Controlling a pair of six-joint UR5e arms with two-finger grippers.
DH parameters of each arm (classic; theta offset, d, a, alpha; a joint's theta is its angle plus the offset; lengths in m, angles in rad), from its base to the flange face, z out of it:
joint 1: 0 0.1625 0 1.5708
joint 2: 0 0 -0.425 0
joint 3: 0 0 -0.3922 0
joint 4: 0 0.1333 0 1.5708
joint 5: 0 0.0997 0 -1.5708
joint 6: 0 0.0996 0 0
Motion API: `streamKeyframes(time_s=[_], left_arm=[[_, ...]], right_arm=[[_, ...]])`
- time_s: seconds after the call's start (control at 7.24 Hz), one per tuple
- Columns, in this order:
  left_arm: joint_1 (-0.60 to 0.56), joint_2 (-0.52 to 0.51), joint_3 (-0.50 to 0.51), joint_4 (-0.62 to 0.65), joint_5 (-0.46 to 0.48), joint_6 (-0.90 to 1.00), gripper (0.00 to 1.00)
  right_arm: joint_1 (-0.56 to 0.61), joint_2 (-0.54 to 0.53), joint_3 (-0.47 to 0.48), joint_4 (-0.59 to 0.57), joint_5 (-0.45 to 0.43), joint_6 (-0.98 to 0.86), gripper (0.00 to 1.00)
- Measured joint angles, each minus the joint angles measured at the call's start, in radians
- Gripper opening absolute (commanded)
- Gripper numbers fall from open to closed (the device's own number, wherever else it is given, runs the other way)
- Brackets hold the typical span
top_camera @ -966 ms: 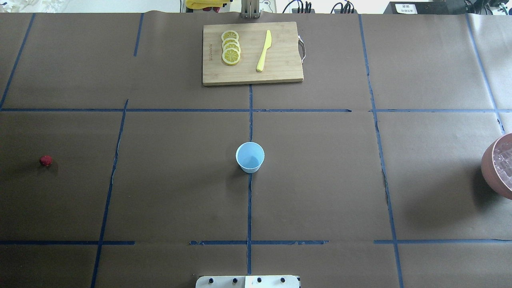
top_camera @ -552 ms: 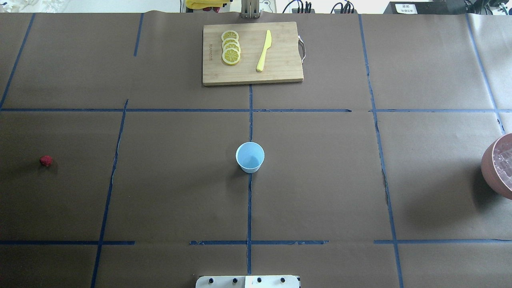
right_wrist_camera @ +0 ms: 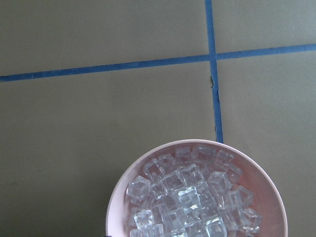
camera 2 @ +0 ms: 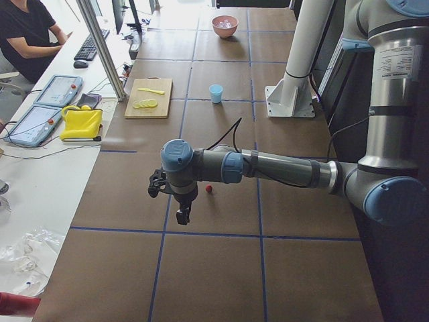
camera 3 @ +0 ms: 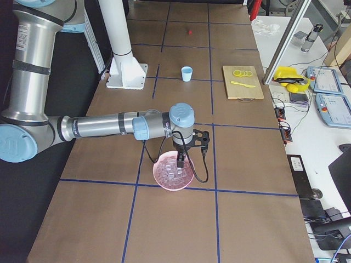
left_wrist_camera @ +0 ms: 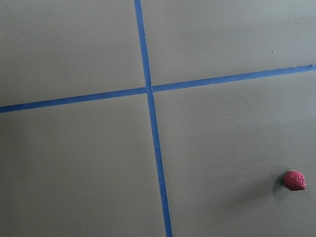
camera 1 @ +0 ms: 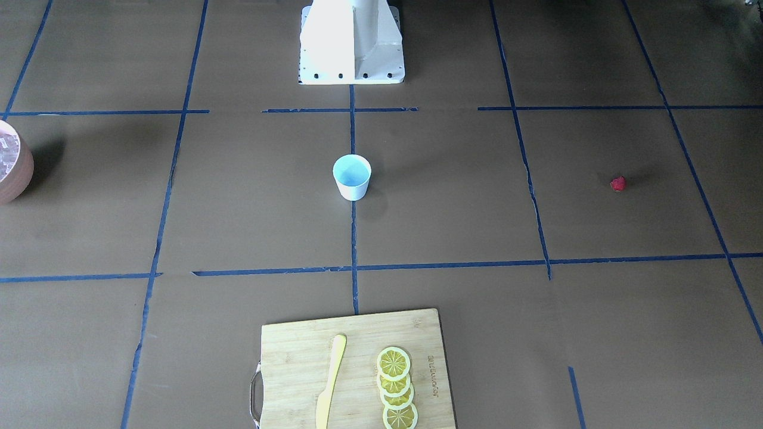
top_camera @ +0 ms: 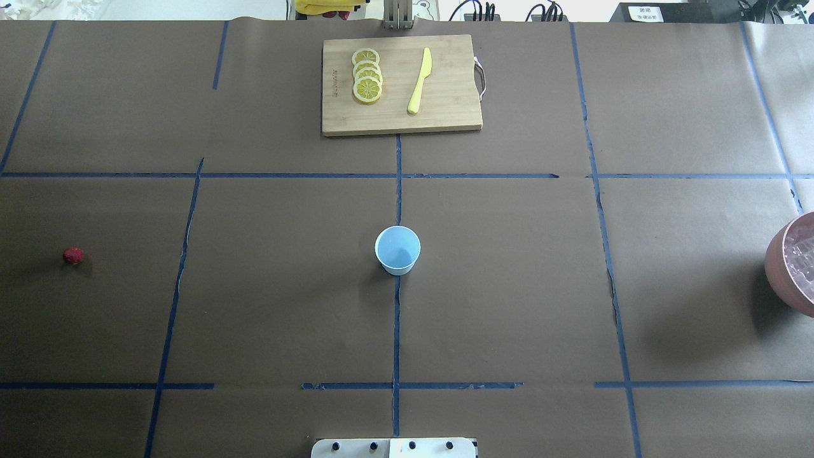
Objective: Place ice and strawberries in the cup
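Note:
The white cup [top_camera: 397, 250] with its pale blue inside stands upright at the table's middle, and nothing shows inside it; it also shows in the front view [camera 1: 351, 177]. The red strawberry [top_camera: 73, 256] lies far left on the table and shows at the lower right of the left wrist view [left_wrist_camera: 295, 180]. The ice [right_wrist_camera: 192, 197] fills a pinkish bowl [top_camera: 779, 267] at the far right edge. My left gripper [camera 2: 182, 216] hangs above the table near the strawberry [camera 2: 210, 189]. My right gripper [camera 3: 180, 160] hangs just over the ice bowl [camera 3: 174, 176]. I cannot tell whether either gripper is open or shut.
A wooden cutting board [top_camera: 402, 84] with lemon slices [top_camera: 367, 75] and a yellow knife [top_camera: 420, 81] lies at the far middle. The robot base [camera 1: 351, 42] stands at the near edge. Blue tape lines cross the brown table cover.

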Motion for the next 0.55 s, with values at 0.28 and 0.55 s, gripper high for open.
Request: streamKeyframes(time_s=[0.28, 0.55], left_arm=[[0.0, 0.0, -0.005, -0.001, 0.0, 0.0, 1.0], [0.0, 0.0, -0.018, -0.001, 0.0, 0.001, 1.0]], right_arm=[[-0.083, -0.065, 0.0, 0.138, -0.034, 0.291, 0.93], [-0.124, -0.082, -0.017, 0.162, -0.047, 0.422, 0.92]])
